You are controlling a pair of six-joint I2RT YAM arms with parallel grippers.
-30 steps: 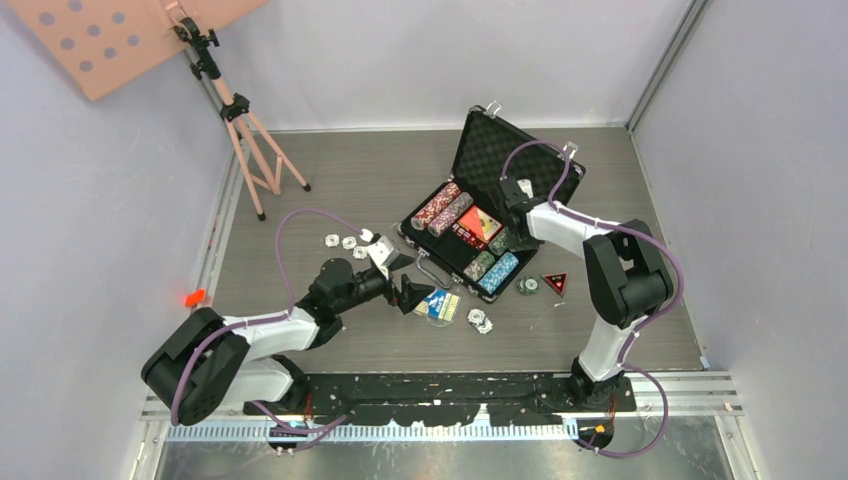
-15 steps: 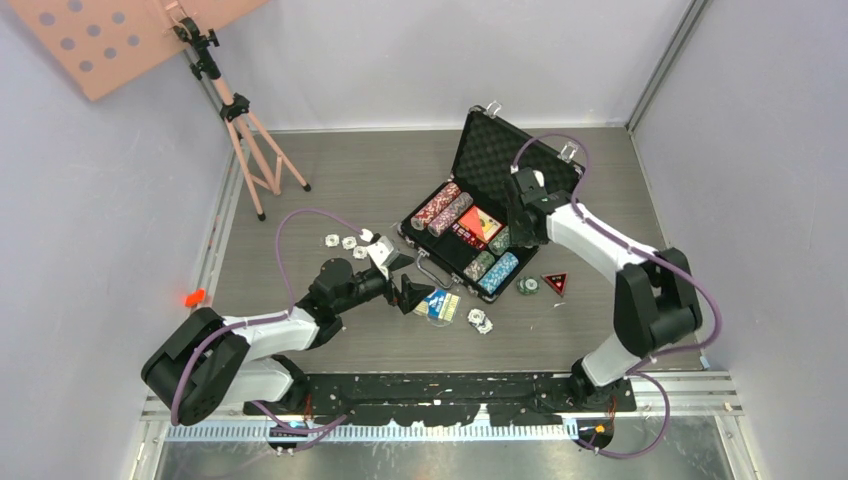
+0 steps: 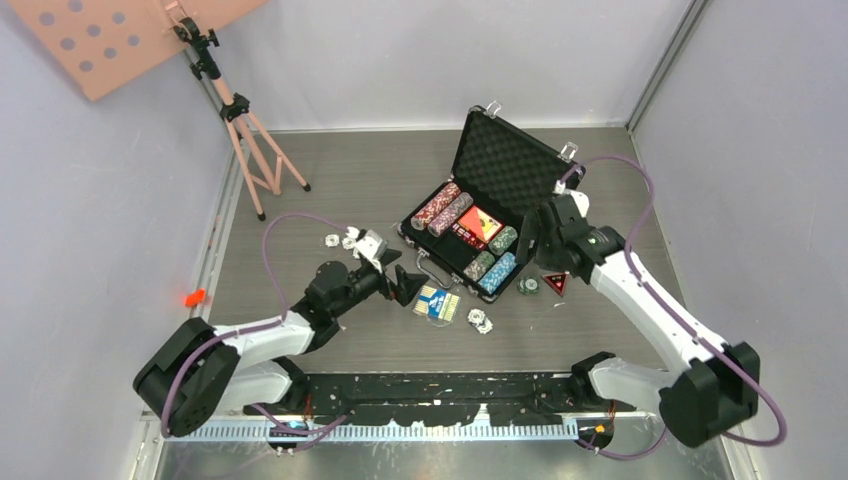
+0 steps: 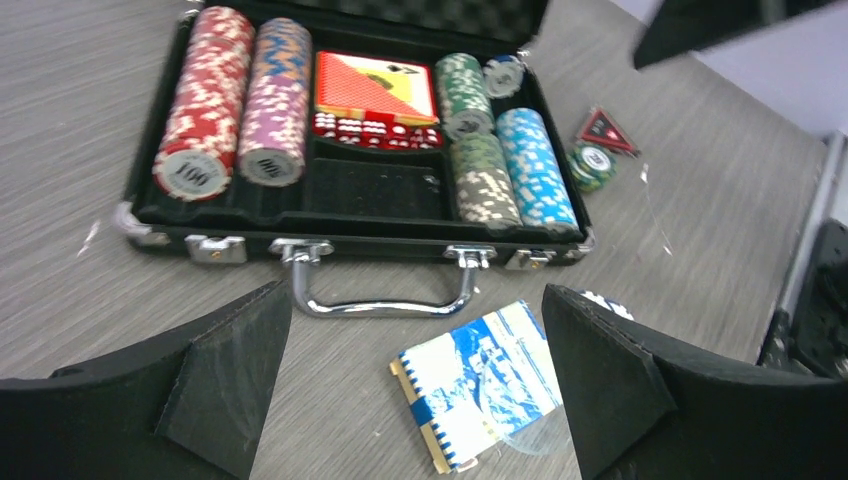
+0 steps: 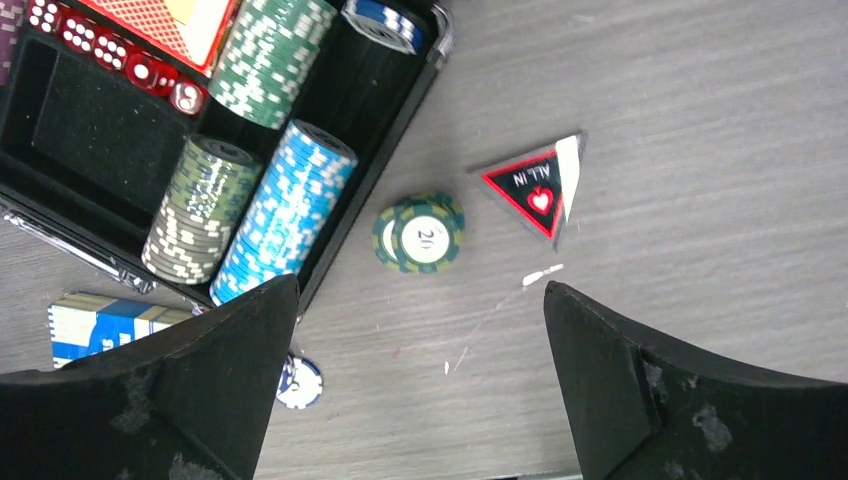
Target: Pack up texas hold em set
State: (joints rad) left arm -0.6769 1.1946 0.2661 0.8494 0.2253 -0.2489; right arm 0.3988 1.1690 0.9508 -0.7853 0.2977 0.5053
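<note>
Beside the briefcase [image 3: 505, 160] lie a blue deck [image 4: 485, 385] and green chips [image 5: 418, 232]; left gripper [image 4: 418, 295] and right gripper [image 5: 420, 288] gape empty.

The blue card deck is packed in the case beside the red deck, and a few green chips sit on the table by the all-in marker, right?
Not quite: the blue card deck lies outside the case, on the table before its handle, as the left wrist view shows. The rest is right.
</note>
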